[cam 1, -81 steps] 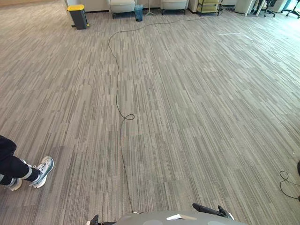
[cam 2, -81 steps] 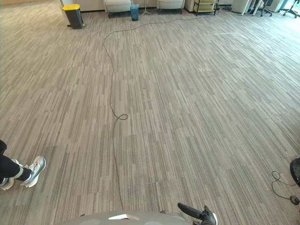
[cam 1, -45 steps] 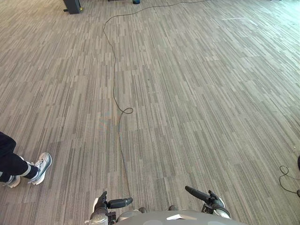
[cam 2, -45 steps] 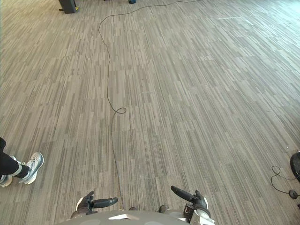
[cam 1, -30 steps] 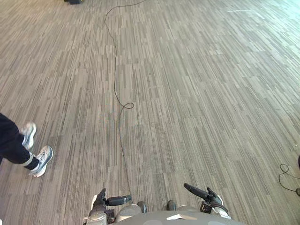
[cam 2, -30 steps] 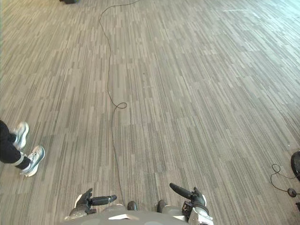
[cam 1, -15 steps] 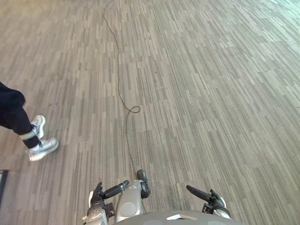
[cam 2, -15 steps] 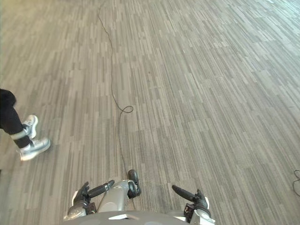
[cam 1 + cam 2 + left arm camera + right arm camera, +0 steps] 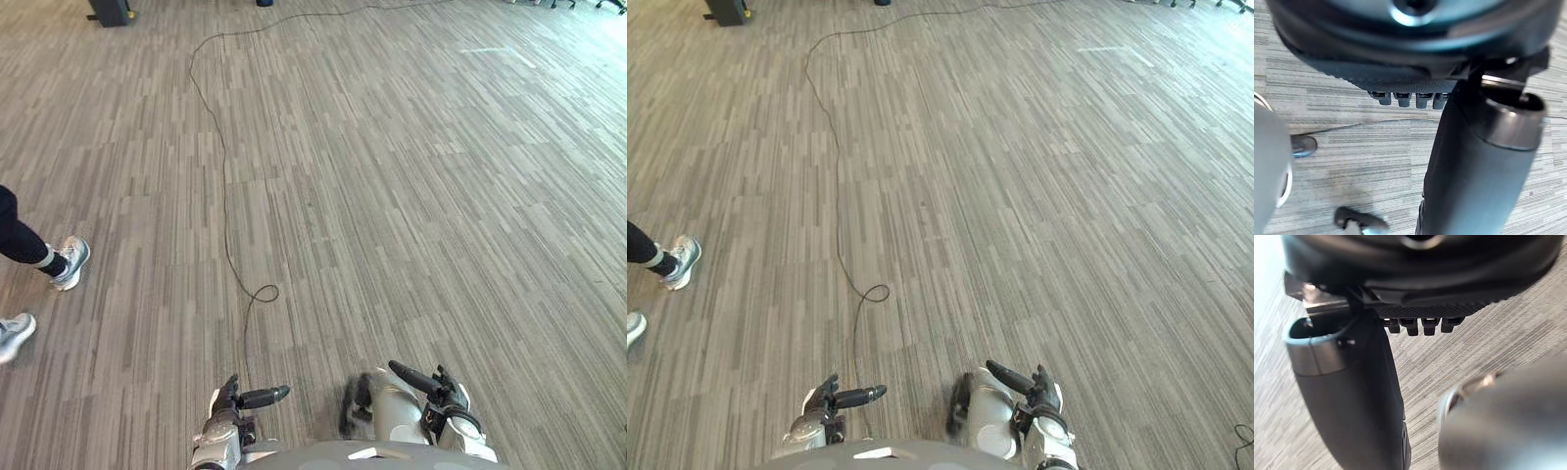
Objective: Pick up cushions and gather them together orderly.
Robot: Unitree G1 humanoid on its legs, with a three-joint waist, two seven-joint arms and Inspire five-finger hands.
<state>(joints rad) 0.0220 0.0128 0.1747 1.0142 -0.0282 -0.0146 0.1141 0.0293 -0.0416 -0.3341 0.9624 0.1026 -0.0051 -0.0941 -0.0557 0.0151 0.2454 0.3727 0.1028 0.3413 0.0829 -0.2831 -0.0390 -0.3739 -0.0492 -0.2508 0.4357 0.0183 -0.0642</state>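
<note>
I have both arms low at the near edge of the head views. The left robot hand [image 9: 235, 401] sits at the lower left with its dark thumb [image 9: 266, 395] pointing inward across the floor [image 9: 411, 196]. The right robot hand [image 9: 443, 392] sits at the lower right, its thumb [image 9: 409, 375] angled inward and forward. The two hands are well apart from each other.

From the left wrist camera I see the fingers [image 9: 1403, 99] lined up in a row, relaxed rather than curled round anything, and the thumb [image 9: 1479, 166] standing out beside them, with bare striped carpet past them. The right wrist camera gives me the same reading: fingers [image 9: 1413, 325] in a loose row, thumb [image 9: 1352, 396] out to the side, nothing held, carpet beyond.

Where the cushions lie I cannot tell from these cameras.

The floor ahead of me is grey carpet in narrow stripes. At its left edge a person stands: one pale shoe [image 9: 69, 261] below a dark trouser leg [image 9: 15, 238], and a second pale shoe [image 9: 12, 333] nearer to me. Far off at the top left stands a dark bin [image 9: 108, 10].
</note>
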